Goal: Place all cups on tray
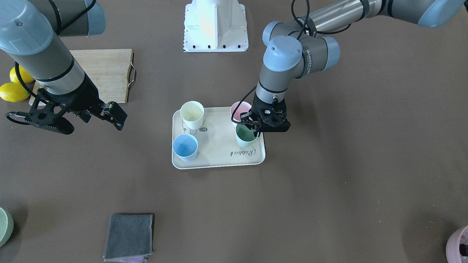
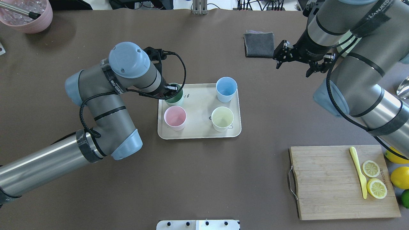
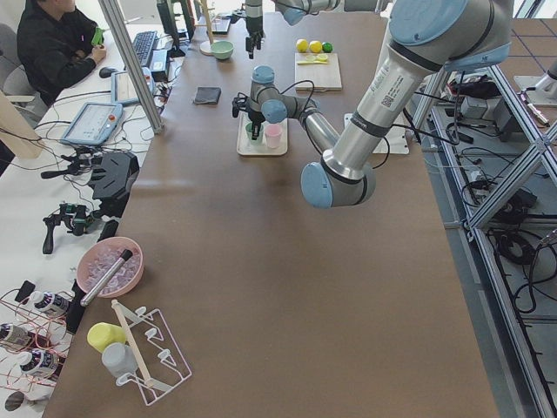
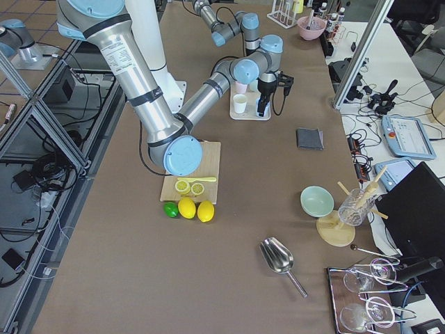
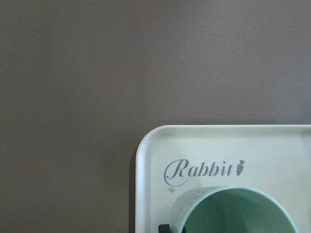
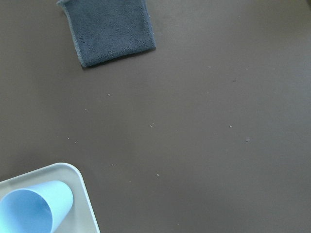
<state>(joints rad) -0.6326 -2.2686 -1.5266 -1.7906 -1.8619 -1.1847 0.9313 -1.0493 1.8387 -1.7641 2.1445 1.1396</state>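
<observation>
At the corner by the "Rabbit" lettering hangs the mint green cup [image 1: 244, 137], just over the tray [image 1: 219, 155], its base not yet down on the cream surface. The pink cup [image 1: 239, 109] is just beside it on the robot's side, and the pale yellow cup [image 1: 192, 114] and light blue cup [image 1: 185, 147] stand along the tray's other end. By my read the other three are aboard, and what's left is to set the green cup down, then a clean let-go. The left gripper [image 1: 256, 130] is right down on that green cup. One finger [image 5: 164, 228] shows just outside the wall in the wrist view, and the gripper is pinching the cup's wall. To do this well, set the cup down, spread the jaws fully, pause, then rise straight up. Any sideways drift could tip the light cup or nudge the pink one. The right gripper [image 1: 94, 125] hangs well apart over the table [image 1: 329, 201], jaws wide, holding nothing.
</observation>
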